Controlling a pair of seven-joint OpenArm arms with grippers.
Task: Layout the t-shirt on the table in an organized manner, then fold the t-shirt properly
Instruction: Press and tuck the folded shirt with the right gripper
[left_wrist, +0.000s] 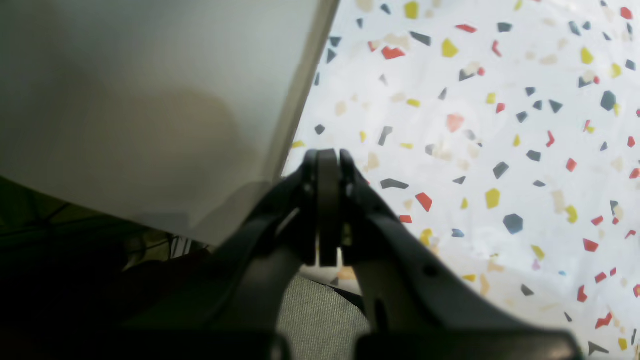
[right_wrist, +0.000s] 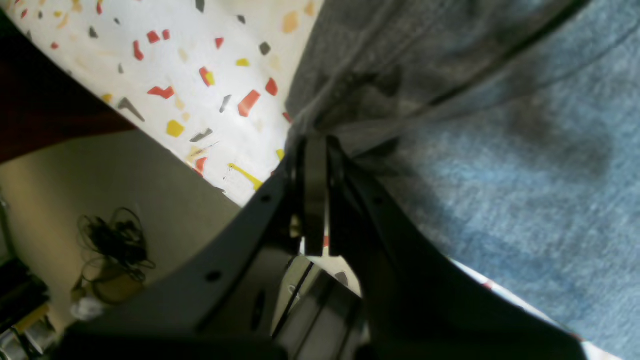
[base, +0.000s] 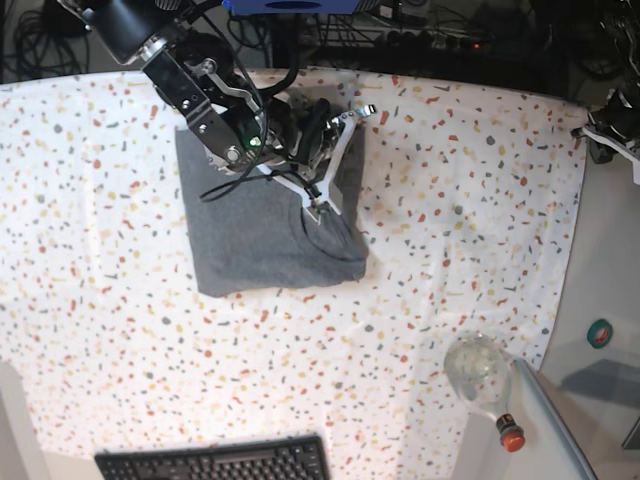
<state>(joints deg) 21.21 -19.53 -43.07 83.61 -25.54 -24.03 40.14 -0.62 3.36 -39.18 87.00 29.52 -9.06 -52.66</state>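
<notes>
While the soft grey knit t-shirt (base: 268, 215) lay folded into a rough rectangle on the speckled table (base: 100, 300), the right tool (base: 316, 210) pinched its fabric; the left tool (left_wrist: 328, 165) stood closed, empty.

– What sort of place is this?
– A robotics lab or workshop. Two robot arms work over a table (base: 90, 330) covered with a speckled cloth.
– What else shows it?
– Tangled cables (base: 45, 35) and electronics along the 12 o'clock edge, a keyboard (base: 215, 462) at 6 o'clock, a bottle (base: 482, 378) toward 4 o'clock.
</notes>
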